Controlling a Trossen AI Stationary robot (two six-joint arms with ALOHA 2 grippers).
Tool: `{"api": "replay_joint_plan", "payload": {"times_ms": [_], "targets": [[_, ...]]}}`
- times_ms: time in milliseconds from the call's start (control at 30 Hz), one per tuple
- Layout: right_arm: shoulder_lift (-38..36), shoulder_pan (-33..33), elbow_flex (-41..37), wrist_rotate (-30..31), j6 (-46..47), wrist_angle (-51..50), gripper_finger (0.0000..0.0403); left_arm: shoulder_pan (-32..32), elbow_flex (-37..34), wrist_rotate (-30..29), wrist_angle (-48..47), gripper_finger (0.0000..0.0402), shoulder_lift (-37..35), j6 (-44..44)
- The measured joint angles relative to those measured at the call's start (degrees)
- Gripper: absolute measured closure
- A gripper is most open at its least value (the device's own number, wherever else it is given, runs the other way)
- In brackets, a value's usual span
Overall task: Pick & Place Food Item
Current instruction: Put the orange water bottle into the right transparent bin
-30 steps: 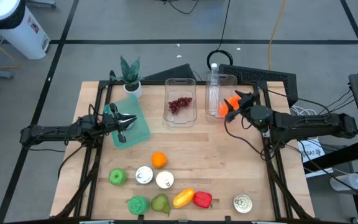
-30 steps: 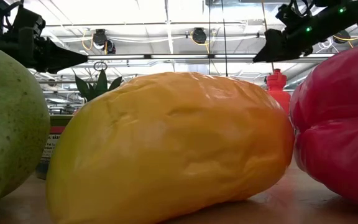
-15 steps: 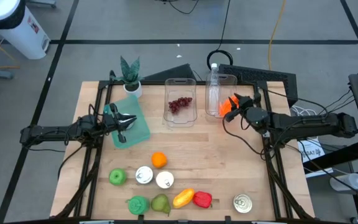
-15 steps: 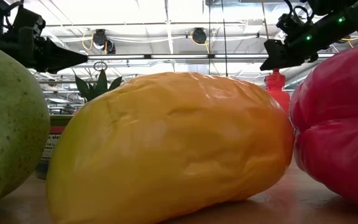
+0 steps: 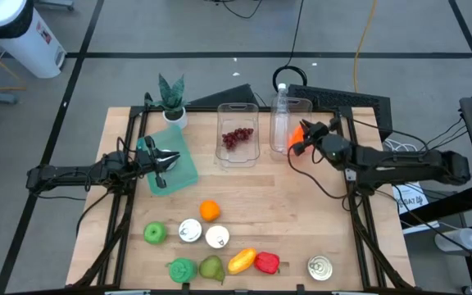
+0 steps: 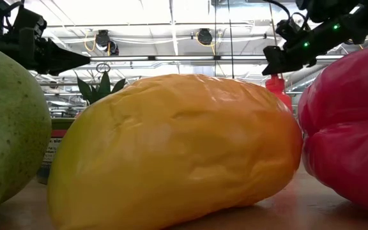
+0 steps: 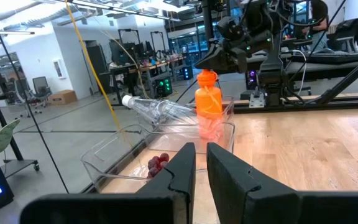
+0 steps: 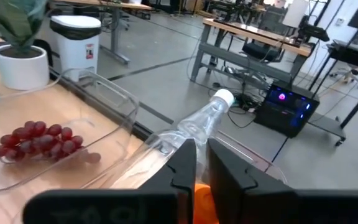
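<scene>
Fingers of the right gripper [image 5: 301, 138] are pinched shut against the top of the orange bottle [image 7: 208, 106] in the far right clear container [image 5: 301, 106]. The left gripper [image 5: 164, 161] is held pressed shut, empty, over the teal board [image 5: 182, 168] at the left.

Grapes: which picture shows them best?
The right wrist view: the grapes lie large and unblocked in their clear bin. The high view shows a small dark cluster, the left wrist view only a few, and the low view none.
</scene>
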Motion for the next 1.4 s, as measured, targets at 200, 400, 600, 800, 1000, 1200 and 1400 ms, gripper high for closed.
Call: {"api": "replay_joint_plan", "payload": {"times_ms": [200,400,600,800,1000,1200,1400], "targets": [[0.8,-2.1,0.0,-0.6,0.6,-0.2,0.0365,0.0,0.0,0.0,0.0,0.0350,0.0,0.0],[0.8,-4.5,-0.1,-5.3,0.6,-0.5,0.0364,0.0,0.0,0.0,0.0,0.0350,0.0,0.0],[1.1,-6.9,-0.1,-8.0,0.2,-0.4,0.0361,0.0,0.0,0.0,0.0,0.0350,0.0,0.0],[1.1,-6.3,-0.2,-8.1,0.6,-0.4,0.0360,0.0,0.0,0.0,-0.4,0.0350,0.0,0.5],[1.1,-3.0,-0.2,-7.9,1.0,-0.5,0.0360,0.0,0.0,0.0,-1.1,0.0350,0.0,0.8],[1.2,-0.4,-0.2,-7.7,1.6,-0.5,0.0360,0.0,0.0,0.0,-1.0,0.0350,0.0,0.0],[1.2,0.8,-0.2,-7.8,2.5,-0.5,0.0350,0.0,0.0,0.0,-1.0,0.0350,0.0,-0.1]]}}
